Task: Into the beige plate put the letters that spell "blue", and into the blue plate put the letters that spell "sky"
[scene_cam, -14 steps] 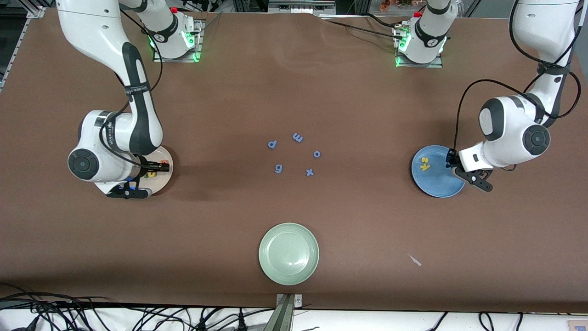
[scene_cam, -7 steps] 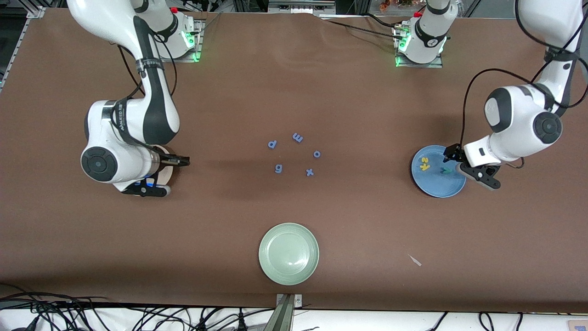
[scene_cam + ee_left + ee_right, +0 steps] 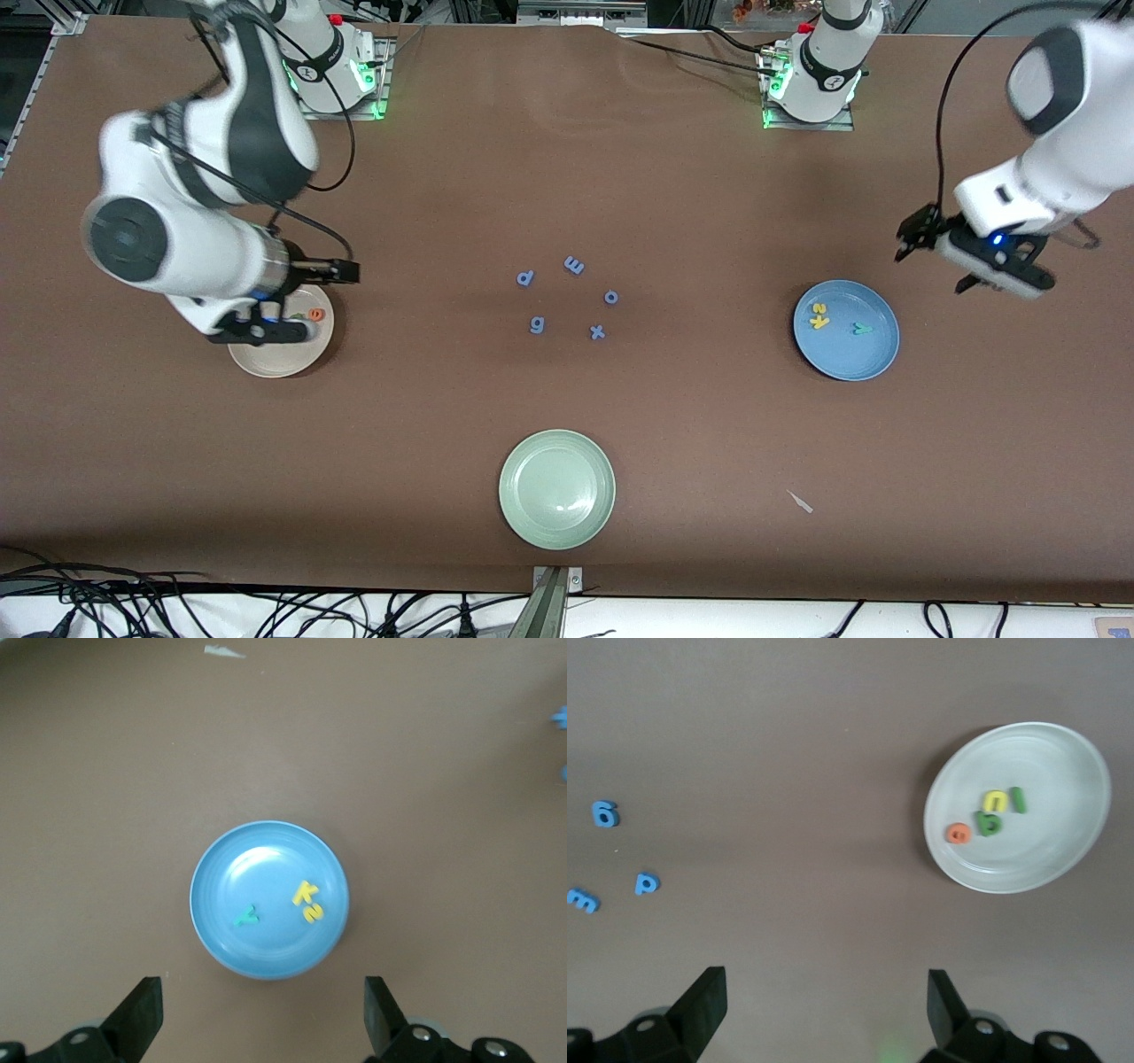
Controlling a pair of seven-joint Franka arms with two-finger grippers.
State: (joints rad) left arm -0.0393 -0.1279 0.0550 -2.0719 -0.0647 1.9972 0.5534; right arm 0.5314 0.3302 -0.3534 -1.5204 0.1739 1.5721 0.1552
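The beige plate (image 3: 282, 353) is a round, shallow cream dish at the right arm's end of the table; in the right wrist view it holds four small foam letters bunched together: an orange "e" (image 3: 958, 834), a green "b" (image 3: 990, 823), a yellow "u" (image 3: 995, 800) and a dark green "l" (image 3: 1019, 799); the "b" touches the "u" and sits just beside the "e". The blue plate (image 3: 873, 354) is a bright round dish at the left arm's end; on it lie a yellow "k" (image 3: 306, 893) and a yellow "s" (image 3: 313, 913) touching each other, with a teal "y" (image 3: 247, 917) a little apart. The right gripper (image 3: 345, 271) hangs in the air over the beige plate's edge, its fingers (image 3: 700, 1005) spread wide and empty, the letters well clear of them. The left gripper (image 3: 912, 232) hangs over bare table near the blue plate, its fingers (image 3: 142, 1014) likewise spread and holding nothing; the plate lies below and apart from them.
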